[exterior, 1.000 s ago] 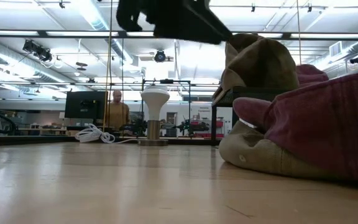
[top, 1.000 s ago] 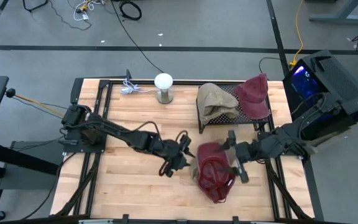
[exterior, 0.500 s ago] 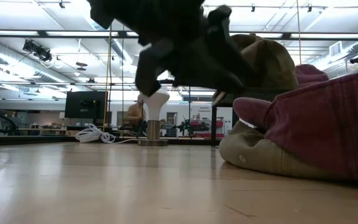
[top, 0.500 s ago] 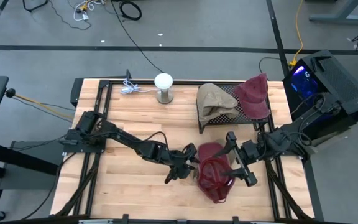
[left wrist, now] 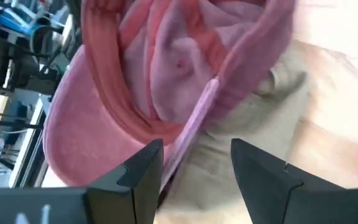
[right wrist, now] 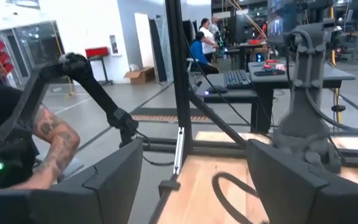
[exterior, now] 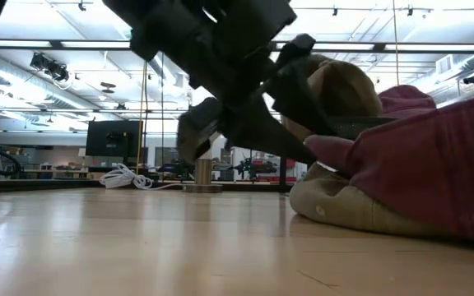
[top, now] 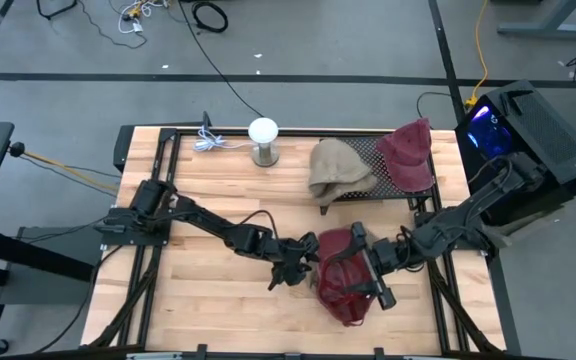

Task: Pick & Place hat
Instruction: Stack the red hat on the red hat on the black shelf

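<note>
The left gripper [top: 293, 266] is low over the table, right beside the red hat [top: 346, 276]. Its two fingers are apart, and in the left wrist view the fingers [left wrist: 138, 171] point at the hat's edge [left wrist: 104, 118], which is between them. The right gripper [top: 365, 268] is over the same hat from the other side. Its fingers are apart too. It only hovers there, with nothing between its fingers.

The red hat lies on the wooden table [top: 208, 310] near the front edge, a bit to the right. Far back on the right stands a black rack [top: 363, 190] with a tan hat [top: 338, 168] and another dark red hat [top: 408, 155] on it. A white lamp [top: 263, 140] stands to the left of the rack.

The hat is not picked up yet. Grabbing, lifting and putting it down are all left to do.
</note>
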You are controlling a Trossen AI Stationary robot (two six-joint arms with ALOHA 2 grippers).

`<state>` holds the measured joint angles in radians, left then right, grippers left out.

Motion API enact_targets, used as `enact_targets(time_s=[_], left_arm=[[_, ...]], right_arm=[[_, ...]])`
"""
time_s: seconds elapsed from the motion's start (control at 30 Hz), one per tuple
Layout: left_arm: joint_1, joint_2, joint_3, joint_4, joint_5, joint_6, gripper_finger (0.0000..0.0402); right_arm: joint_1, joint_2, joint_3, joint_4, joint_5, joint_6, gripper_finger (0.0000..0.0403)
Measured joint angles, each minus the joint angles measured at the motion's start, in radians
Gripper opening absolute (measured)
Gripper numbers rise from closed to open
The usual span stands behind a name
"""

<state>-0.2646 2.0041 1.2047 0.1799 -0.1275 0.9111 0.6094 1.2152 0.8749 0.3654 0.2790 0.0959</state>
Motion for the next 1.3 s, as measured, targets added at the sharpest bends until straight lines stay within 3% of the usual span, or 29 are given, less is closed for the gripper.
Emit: enact_targets(time_s=[0.2,0.37,0.47,0.63,0.73,1.0,1.3], left_arm=[[0.006,0.042,0.000,0.024,-0.003,-0.014,0.0195],[0.006,0.056,0.001,0.030,-0.014,-0.172,0.0180],[0.006,0.057,0.001,0.029,0.009,-0.277,0.0139],[0.007,0.047,0.001,0.029,0.092,-0.370,0.0025],[0.015,0.019,0.001,0.012,0.130,-0.406,0.0018],[0.094,-0.154,-0.001,-0.131,0.341,-0.659,0.0016],[0.137,-0.395,0.000,-0.222,0.633,-1.176,0.0020]], right_arm=[[0.000,0.017,0.000,0.021,0.000,0.000,0.0288],[0.000,0.019,0.000,0.045,0.001,-0.004,0.0288],[0.000,0.019,0.000,0.051,0.001,-0.006,0.0288],[0.000,0.019,0.000,0.047,0.000,-0.010,0.0288],[0.000,0.019,0.000,0.047,0.000,-0.059,0.0288],[0.000,0.018,0.000,0.062,0.000,-0.160,0.0288],[0.000,0.018,0.000,0.175,0.000,-0.237,0.0288]])
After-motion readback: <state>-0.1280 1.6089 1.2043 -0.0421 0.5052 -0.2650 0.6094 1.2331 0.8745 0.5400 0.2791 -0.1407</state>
